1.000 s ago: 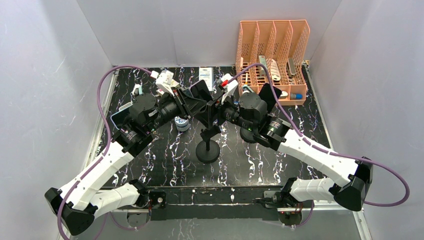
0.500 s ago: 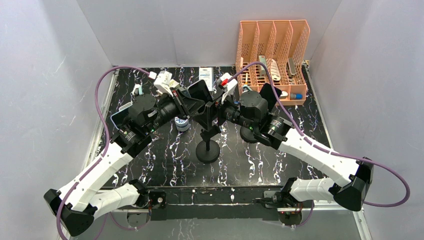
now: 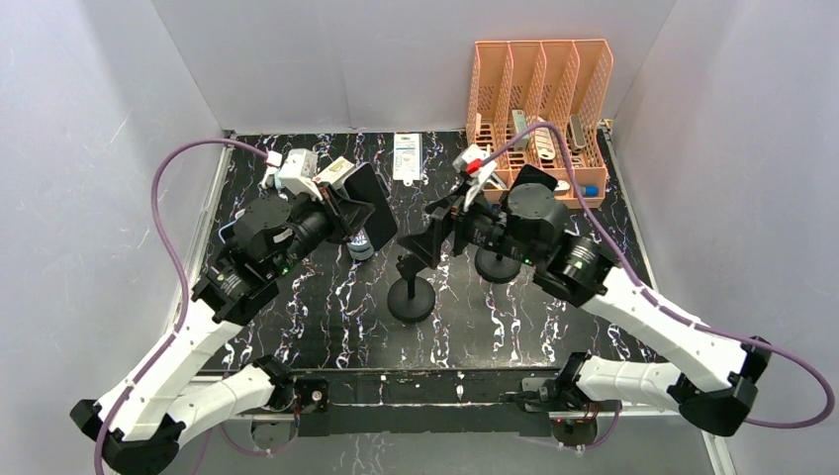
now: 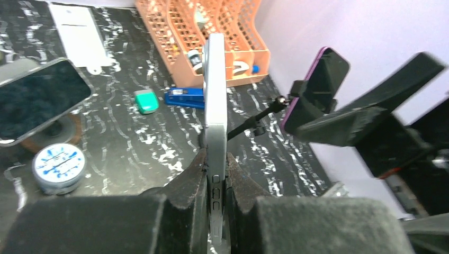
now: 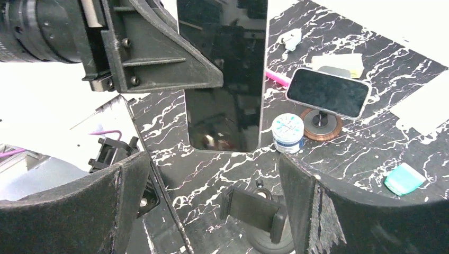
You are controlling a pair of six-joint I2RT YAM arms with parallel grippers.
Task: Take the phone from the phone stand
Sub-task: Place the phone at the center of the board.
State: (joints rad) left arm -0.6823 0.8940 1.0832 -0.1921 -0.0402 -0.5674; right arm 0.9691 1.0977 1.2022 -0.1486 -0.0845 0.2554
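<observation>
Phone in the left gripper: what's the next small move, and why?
Probably lower the phone toward bare table on the left: the left gripper is shut on it, it hangs clear of the phone stand, and the right gripper is open.

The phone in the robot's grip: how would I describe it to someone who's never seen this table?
On the black marbled table, look to the left gripper raised above it. The phone pinched between its fingers hangs in the air, dark screen and silvery edge, whereas the other phone sits on a round brown-based stand.
</observation>
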